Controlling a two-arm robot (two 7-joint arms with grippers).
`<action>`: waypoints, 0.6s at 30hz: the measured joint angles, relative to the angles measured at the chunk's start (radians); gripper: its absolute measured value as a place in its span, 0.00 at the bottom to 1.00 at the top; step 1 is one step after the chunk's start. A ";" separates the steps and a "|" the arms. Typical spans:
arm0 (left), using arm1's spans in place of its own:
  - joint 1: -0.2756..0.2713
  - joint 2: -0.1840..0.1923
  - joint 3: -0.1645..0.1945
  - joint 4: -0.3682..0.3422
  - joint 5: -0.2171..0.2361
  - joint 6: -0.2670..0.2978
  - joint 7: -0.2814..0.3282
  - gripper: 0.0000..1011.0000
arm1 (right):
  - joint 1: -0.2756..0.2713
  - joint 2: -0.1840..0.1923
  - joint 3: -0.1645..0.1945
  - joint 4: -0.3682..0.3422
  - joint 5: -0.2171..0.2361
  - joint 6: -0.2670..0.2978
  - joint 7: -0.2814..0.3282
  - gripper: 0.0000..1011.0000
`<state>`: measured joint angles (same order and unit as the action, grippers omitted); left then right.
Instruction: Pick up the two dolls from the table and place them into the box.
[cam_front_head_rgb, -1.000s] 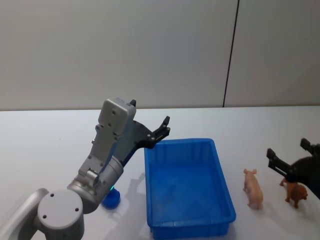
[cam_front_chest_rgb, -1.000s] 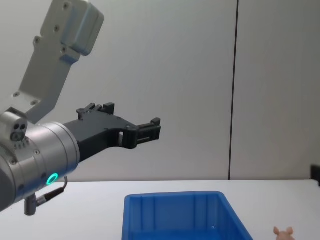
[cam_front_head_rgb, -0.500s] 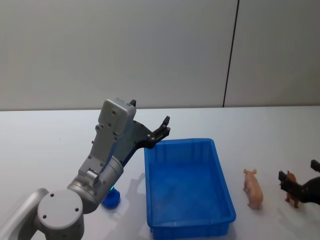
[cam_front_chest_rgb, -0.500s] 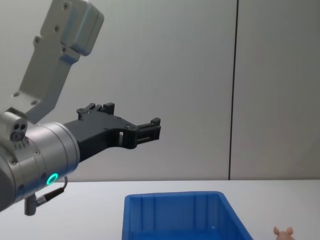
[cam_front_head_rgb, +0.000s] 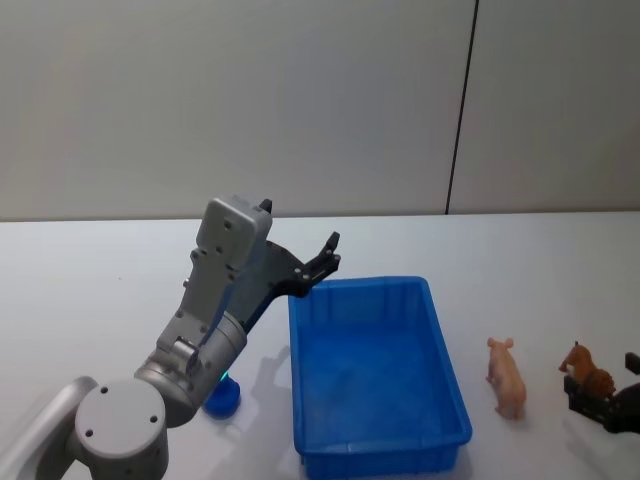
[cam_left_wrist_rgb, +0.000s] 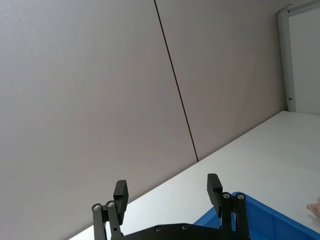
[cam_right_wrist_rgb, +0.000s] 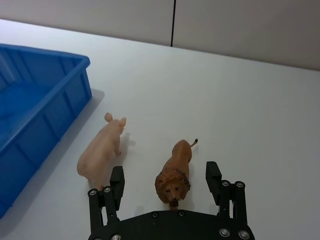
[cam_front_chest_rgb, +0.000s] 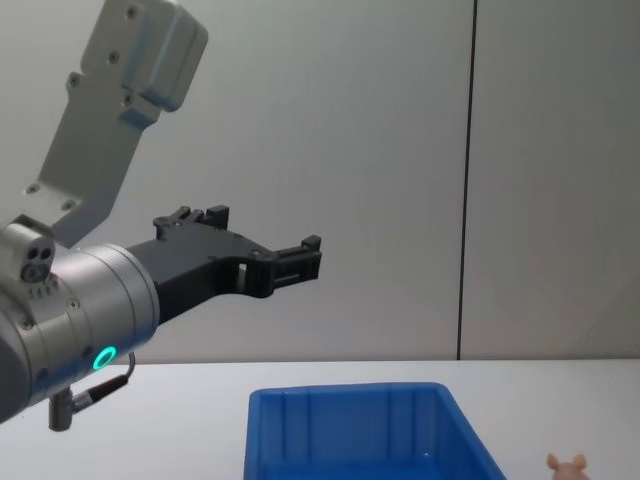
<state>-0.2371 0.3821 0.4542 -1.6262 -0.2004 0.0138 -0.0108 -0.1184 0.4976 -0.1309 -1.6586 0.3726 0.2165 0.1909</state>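
Right wrist view: right gripper (cam_right_wrist_rgb: 165, 173) spread wide, low by the lion toy (cam_right_wrist_rgb: 176, 167); left gripper (cam_front_head_rgb: 325, 257) raised, spread.

One pig (cam_front_head_rgb: 507, 376), one lion (cam_front_head_rgb: 588, 374), one round blue thing (cam_front_head_rgb: 222, 399) — and one box (cam_front_head_rgb: 380, 460).

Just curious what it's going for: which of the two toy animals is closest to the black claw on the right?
The brown lion, right at the right gripper's open fingers; the pink pig stands farther aside, nearer the blue bin.
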 joint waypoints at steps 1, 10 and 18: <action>0.000 0.000 0.000 0.000 0.000 0.000 0.000 0.99 | 0.002 -0.001 -0.001 0.004 -0.001 0.002 0.002 0.99; 0.000 0.000 0.000 0.000 0.000 0.000 0.000 0.99 | 0.027 -0.015 -0.011 0.055 -0.016 0.016 0.021 0.93; 0.000 0.000 0.000 0.000 0.000 0.000 0.000 0.99 | 0.050 -0.027 -0.017 0.087 -0.023 0.023 0.031 0.74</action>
<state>-0.2371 0.3821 0.4542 -1.6262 -0.2004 0.0138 -0.0109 -0.0689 0.4708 -0.1479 -1.5716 0.3493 0.2396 0.2217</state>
